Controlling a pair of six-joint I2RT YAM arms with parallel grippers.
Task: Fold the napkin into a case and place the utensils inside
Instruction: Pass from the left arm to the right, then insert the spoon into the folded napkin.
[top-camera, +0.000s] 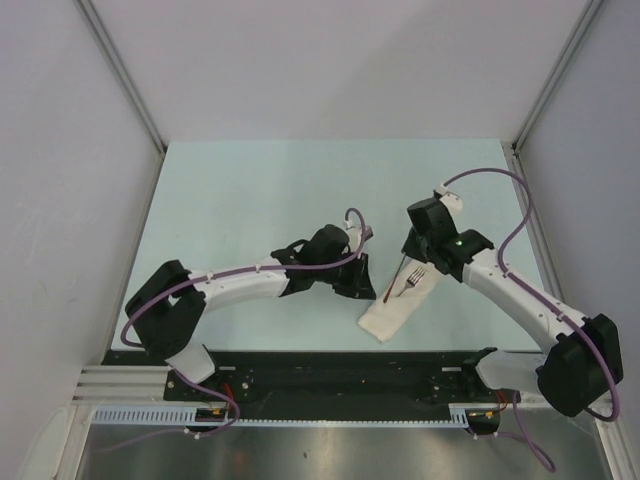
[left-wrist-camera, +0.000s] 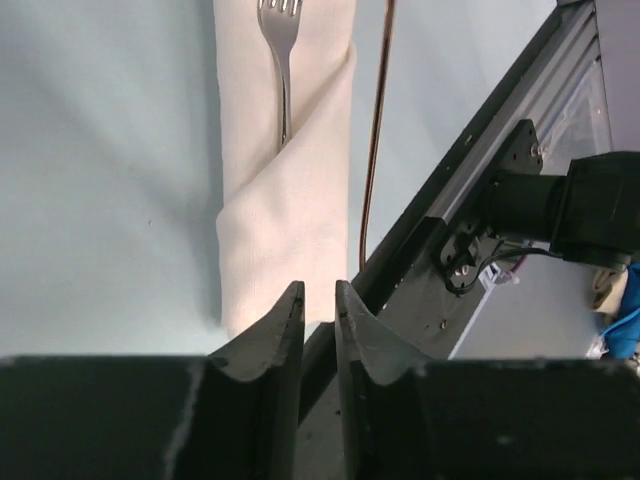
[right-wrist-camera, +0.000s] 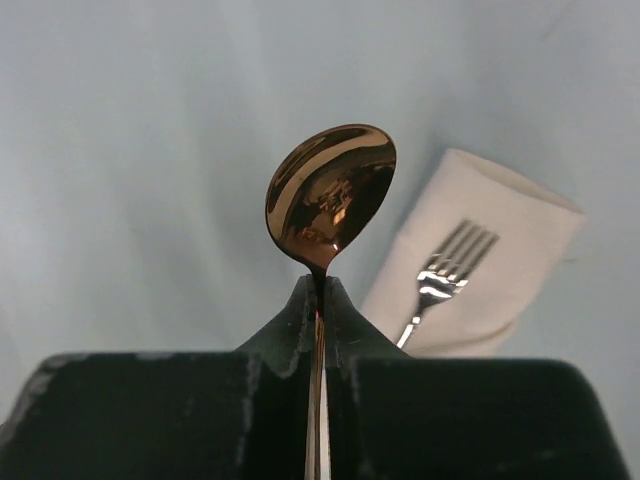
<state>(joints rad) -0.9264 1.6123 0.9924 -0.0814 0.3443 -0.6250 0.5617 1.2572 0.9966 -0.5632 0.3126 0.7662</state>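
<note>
The folded white case (top-camera: 395, 310) lies flat on the pale table (top-camera: 260, 190). It holds one fork (top-camera: 411, 281): the handle is tucked under the diagonal fold and the tines stick out of the open end. In the left wrist view, the fork (left-wrist-camera: 281, 40) enters the case (left-wrist-camera: 285, 210) about halfway along. The handle is hidden from there on, and the tips of the tines are cut off by the top edge.

The right gripper (right-wrist-camera: 318, 300) is clamped on the spoon (right-wrist-camera: 330, 190), its fingers pressed onto the thin handle just below the coppery bowl. The bowl stands out beyond the fingertips. The case (right-wrist-camera: 510, 230) with its fork (right-wrist-camera: 452, 270) lies ahead and to the right of this gripper, apart from the spoon's bowl. The rest of the handle shows between the fingers in this view.

From above, the right gripper (top-camera: 405, 255) hangs just past the open end of the case. The spoon (top-camera: 392, 280) shows only as a thin reddish line slanting down beside the long edge that faces the left arm. Whether its tip touches the table is unclear.

The left gripper (left-wrist-camera: 318, 315) sits at the closed, folded end of the case. Its jaws are slightly parted with nothing between them. The spoon handle (left-wrist-camera: 374, 130) runs alongside the case, ahead and a little to the right of these fingers. From above, the left gripper (top-camera: 362, 280) is just beside the case.
</note>
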